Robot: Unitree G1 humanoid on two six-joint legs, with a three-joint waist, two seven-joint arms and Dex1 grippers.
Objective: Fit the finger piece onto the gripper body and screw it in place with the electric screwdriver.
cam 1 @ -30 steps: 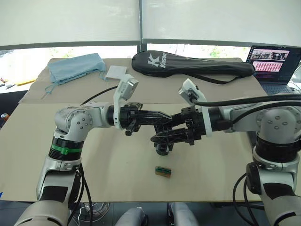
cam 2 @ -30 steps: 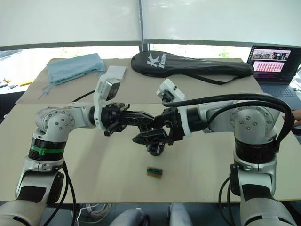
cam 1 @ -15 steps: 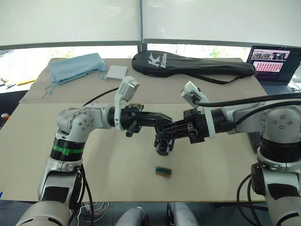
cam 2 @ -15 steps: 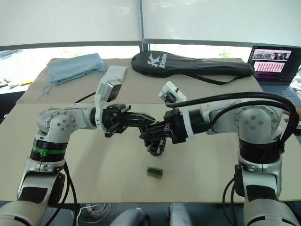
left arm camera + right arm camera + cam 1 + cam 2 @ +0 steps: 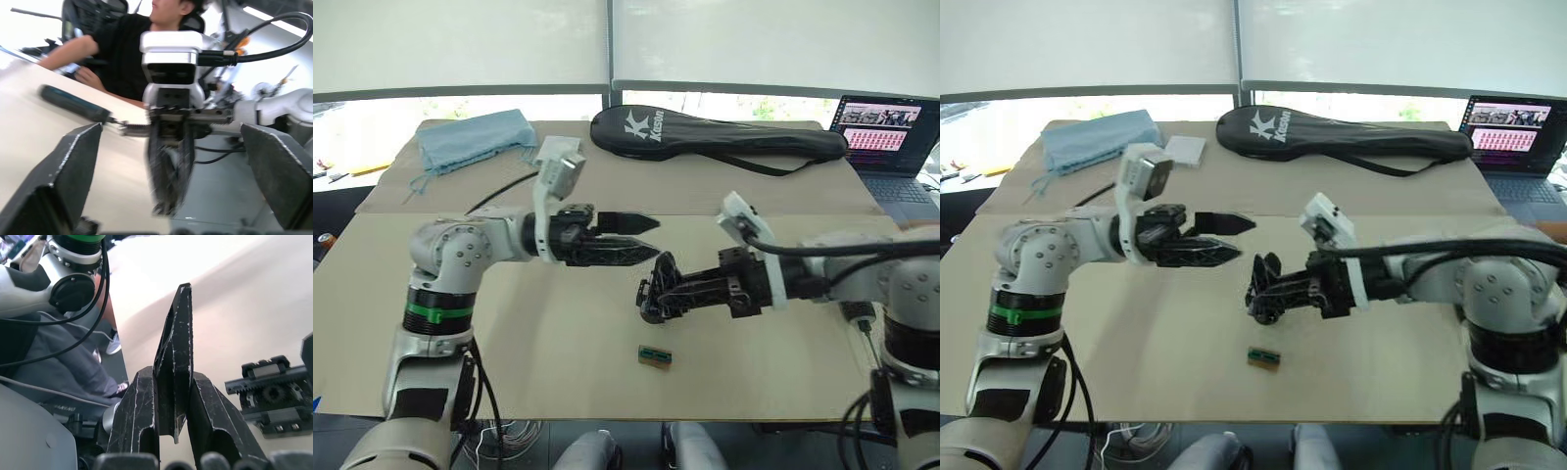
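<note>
Finger piece (image 5: 173,372) is clamped between the fingers of my right gripper (image 5: 654,292), held well above the table behind the green box (image 5: 653,355), I judge ready for mating. The gripper body (image 5: 266,394) is just beside it; I cannot tell whether they are joined. My left gripper (image 5: 651,239) hovers farther behind the box, jaws apart and empty, presumably free to fetch the electric screwdriver (image 5: 73,102).
</note>
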